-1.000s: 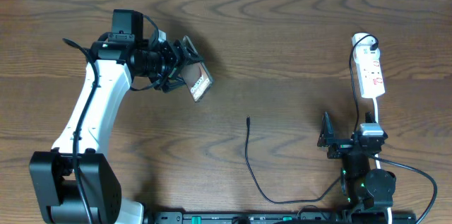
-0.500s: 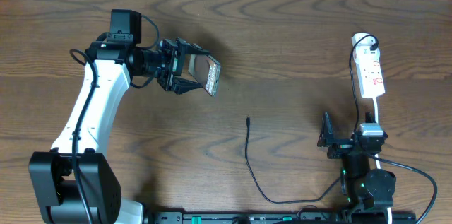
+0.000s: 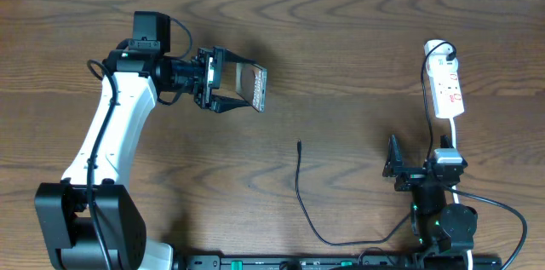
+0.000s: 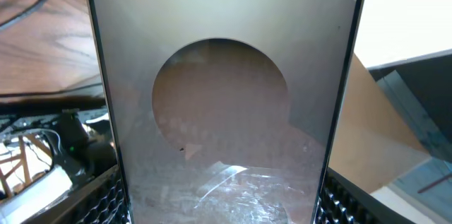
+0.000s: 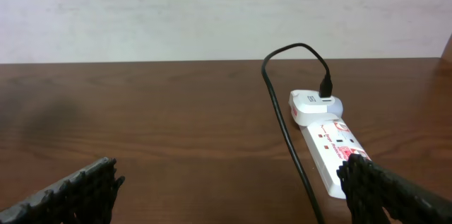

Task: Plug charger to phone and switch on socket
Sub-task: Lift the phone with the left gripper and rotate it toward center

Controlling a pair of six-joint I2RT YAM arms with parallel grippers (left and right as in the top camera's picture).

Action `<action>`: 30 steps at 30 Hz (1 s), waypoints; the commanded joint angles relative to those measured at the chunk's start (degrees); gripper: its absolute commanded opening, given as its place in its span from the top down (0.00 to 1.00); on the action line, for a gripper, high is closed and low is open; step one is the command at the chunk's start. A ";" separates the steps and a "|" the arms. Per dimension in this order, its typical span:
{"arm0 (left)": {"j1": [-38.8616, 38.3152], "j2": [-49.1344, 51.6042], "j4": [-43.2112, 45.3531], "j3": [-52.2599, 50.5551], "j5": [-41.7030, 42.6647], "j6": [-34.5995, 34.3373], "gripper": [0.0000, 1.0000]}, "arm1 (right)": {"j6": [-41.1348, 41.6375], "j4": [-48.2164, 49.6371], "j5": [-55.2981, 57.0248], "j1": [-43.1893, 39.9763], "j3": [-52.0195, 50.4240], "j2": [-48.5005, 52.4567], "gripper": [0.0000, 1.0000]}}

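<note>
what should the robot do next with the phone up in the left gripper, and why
Probably send the open right gripper toward the cable tip, which lies loose on the table. The left gripper holds the phone off the table, and the cable's other end looks plugged in at the power strip, so only the tip seems unhandled.

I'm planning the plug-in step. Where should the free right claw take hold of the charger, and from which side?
I'd grip the charger just behind its connector tip, where it lies straight and flat. Bring the right claw down from above, straddling it; bare table lies on both sides.
</note>
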 commanded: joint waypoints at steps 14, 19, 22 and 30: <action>0.35 -2.01 0.09 1.22 5.11 -0.63 0.92 | 0.37 -0.26 0.07 -0.57 -0.07 -0.35 0.01; 0.35 -1.99 0.09 1.22 3.69 0.63 0.92 | 0.37 -0.26 0.04 -0.57 -0.07 -0.35 0.01; 0.35 -1.99 0.09 1.22 0.94 0.63 0.93 | 0.39 -0.26 0.07 -0.57 -0.07 -0.35 0.01; 0.28 -1.99 -0.02 1.22 -15.08 1.86 0.92 | 0.39 -0.26 0.04 -0.57 -0.07 -0.35 0.01</action>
